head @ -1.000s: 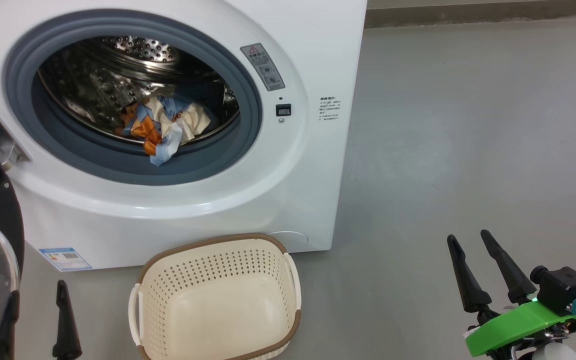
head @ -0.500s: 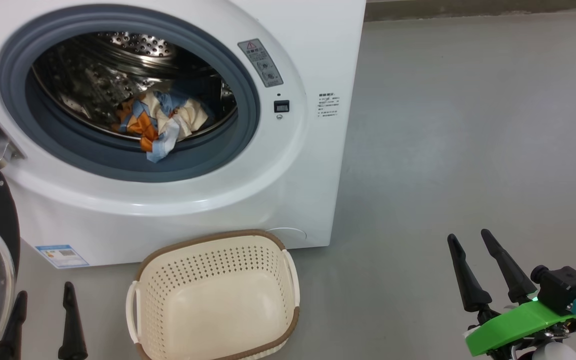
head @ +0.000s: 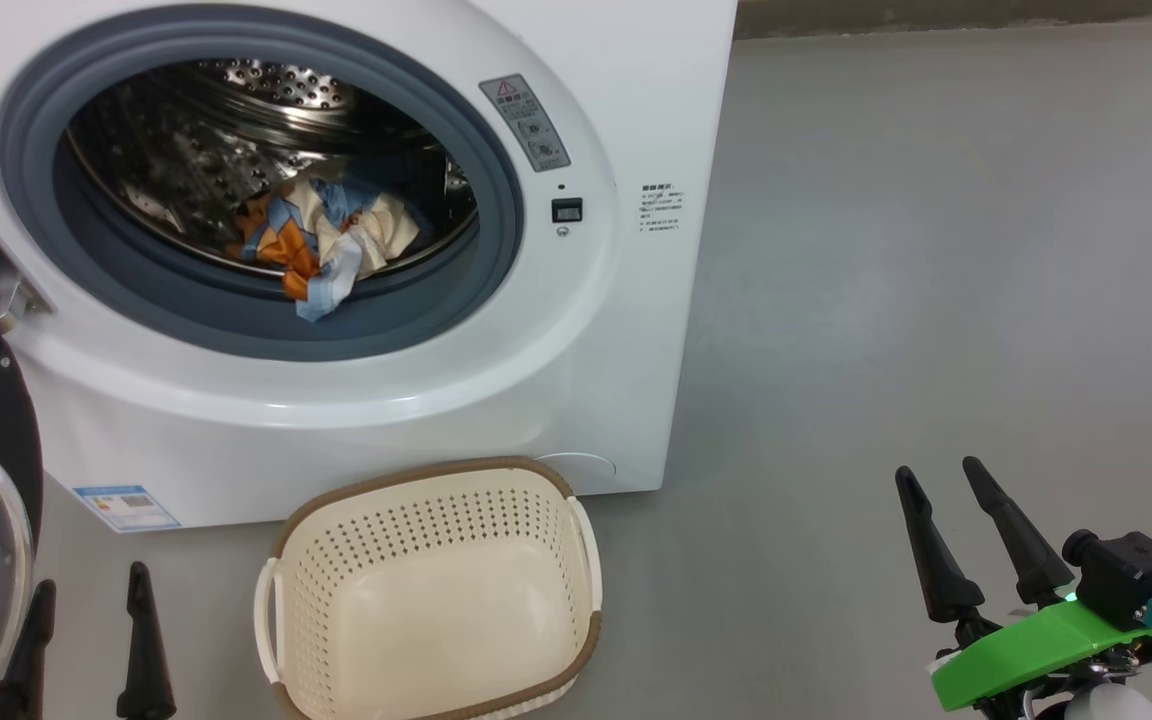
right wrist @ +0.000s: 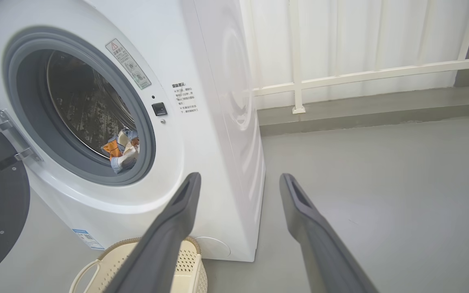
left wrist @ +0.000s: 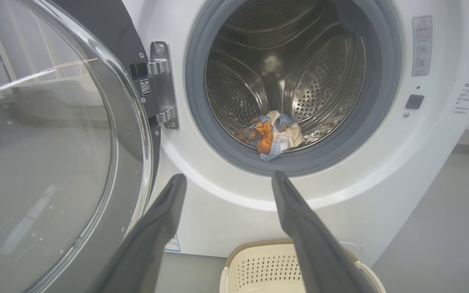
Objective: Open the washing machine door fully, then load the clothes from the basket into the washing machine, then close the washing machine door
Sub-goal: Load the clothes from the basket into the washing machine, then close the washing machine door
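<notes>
Bright even light, faint shadows, reflections on washing machine door (left wrist: 47, 154), sharp

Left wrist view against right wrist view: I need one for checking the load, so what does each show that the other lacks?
Left wrist adds the black door's clear bulging glass window and the perforated steel drum right to its back. Right wrist adds the flat side of the white washing machine and a white railing. Both share the blue, orange and cream clothes, the grey-blue rubber seal and the cream perforated plastic basket.
</notes>
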### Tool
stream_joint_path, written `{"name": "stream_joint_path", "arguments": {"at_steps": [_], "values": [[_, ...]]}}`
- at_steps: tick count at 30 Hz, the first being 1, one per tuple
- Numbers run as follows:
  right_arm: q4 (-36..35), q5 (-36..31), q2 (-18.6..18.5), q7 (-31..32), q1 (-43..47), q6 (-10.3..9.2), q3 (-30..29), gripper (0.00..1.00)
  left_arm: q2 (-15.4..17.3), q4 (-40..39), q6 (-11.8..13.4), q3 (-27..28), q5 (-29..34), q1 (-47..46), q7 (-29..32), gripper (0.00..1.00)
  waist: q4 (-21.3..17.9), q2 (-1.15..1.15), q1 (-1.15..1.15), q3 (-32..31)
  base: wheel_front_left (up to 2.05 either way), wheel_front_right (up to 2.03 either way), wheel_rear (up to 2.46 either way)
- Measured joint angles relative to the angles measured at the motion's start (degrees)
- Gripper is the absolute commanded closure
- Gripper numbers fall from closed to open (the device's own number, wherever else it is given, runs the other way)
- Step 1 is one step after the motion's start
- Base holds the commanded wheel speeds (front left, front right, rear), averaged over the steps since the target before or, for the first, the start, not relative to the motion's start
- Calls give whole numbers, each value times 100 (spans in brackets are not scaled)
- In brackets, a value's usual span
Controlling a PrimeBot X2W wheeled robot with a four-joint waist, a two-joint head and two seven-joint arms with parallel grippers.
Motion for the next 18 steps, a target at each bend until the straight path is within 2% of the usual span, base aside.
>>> {"name": "stream_joint_path", "arguments": {"at_steps": [18], "values": [[-20, -1, -2, 1, 0, 0, -2, 0, -11, -45, 0, 18, 67, 0, 0, 0, 32, 0, 0, 13, -1, 1, 0]]}}
